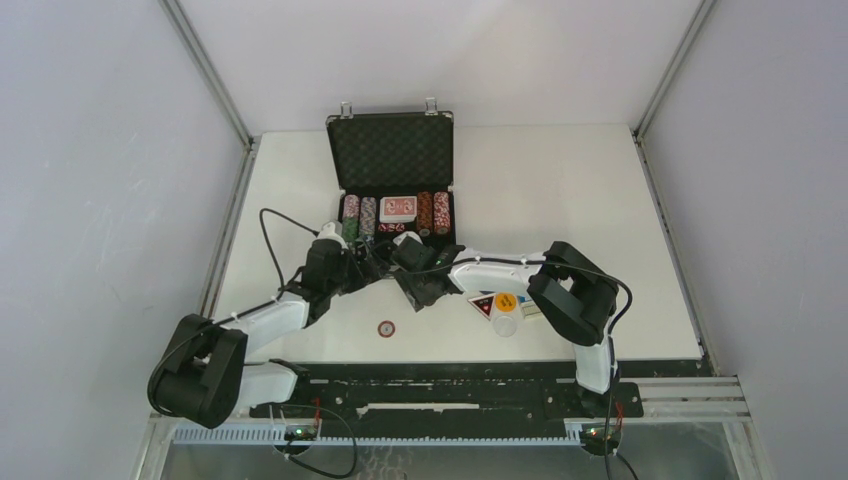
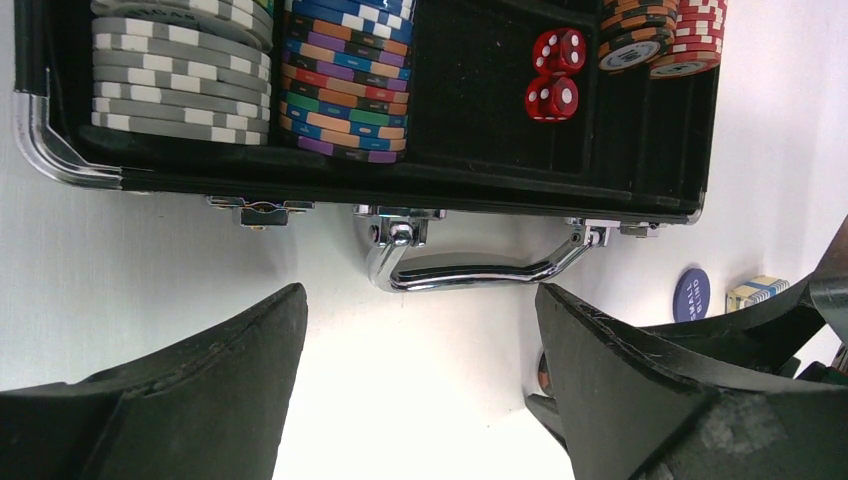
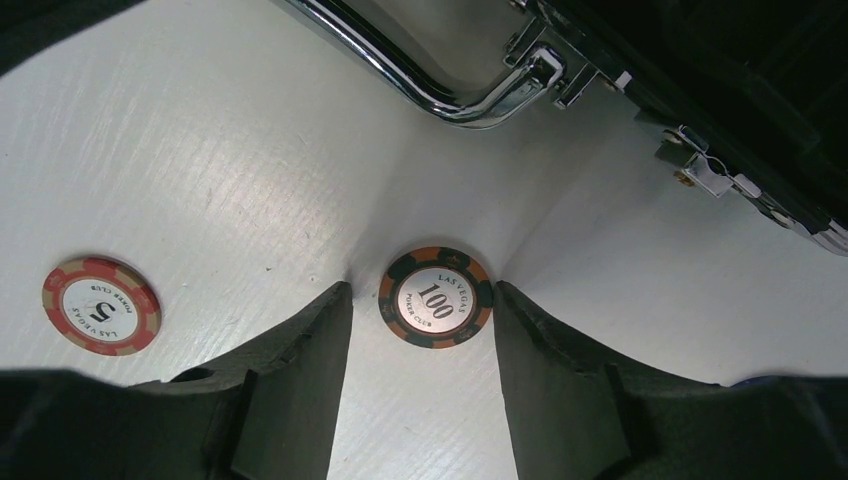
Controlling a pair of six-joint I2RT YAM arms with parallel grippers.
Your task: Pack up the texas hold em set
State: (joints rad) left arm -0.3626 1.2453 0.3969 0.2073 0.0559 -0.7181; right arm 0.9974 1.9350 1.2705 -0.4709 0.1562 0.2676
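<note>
The open case (image 1: 391, 152) sits far-centre on the table (image 1: 600, 200). Before its handle (image 2: 470, 272), the right gripper (image 3: 421, 290) has its jaws apart around a flat "100" chip (image 3: 435, 298), seemingly not pressing it. The left gripper (image 2: 420, 297) gapes empty close by; a red "5" chip (image 3: 101, 305) lies near.

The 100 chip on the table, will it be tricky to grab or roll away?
Probably tricky: the 100 chip lies flat, offering the right gripper only a thin edge. It looks hard and smooth, so may slip. Flat, it shouldn't roll.
</note>
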